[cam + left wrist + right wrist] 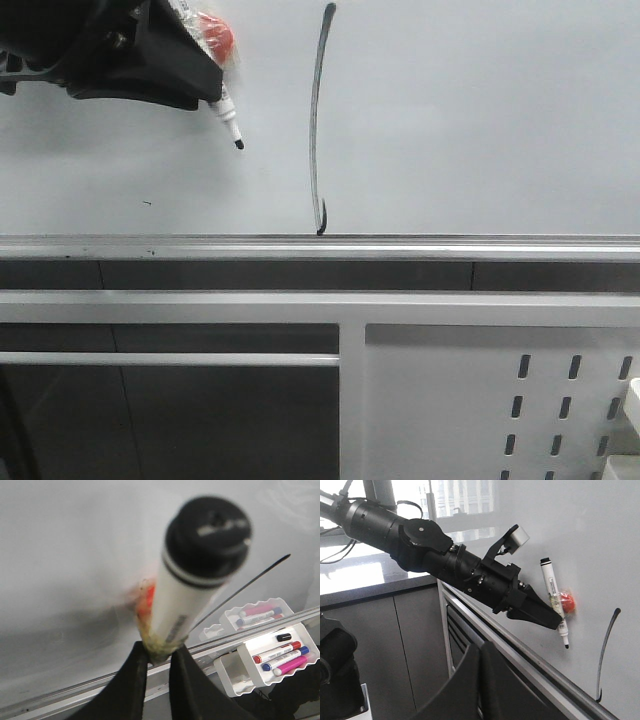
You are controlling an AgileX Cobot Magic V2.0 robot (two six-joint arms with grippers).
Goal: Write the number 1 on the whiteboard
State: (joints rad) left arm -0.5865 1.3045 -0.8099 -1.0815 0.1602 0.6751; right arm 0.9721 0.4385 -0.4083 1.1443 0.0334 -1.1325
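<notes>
1. Board: the large pale grey-white glossy whiteboard point(480, 110) stands upright, edged below by a silver metal rail point(400, 246).
2. Mark: the number 1 point(318, 120) – a long thin dark stroke, slightly curved – runs from near the top of the front view down to a small hook just above the rail, about mid-board.
3. Left arm: the black left gripper point(205, 85) is closed on a white-barrelled marker with a black end cap point(185, 590); a red blob point(216, 36) sits at the grip point. The marker hangs to the left of the stroke, tip pointing down and right.
4. Tip: the dark marker tip point(238, 144) is well apart from the stroke. Contact with the board cannot be confirmed, though the right wrist view suggests it is off the surface.
5. Right arm: the black right gripper point(481, 652) has its fingers together with no gap visible and nothing held.
6. Nearby: a white tray of coloured markers point(275, 655) lies below the rail.
7. Step in hand – judged: the stroke appears complete, so the writing step is at its end.
8. Next move – judged: retract the left arm away from the board without the tip touching it; a stray contact would add an unwanted mark.
</notes>
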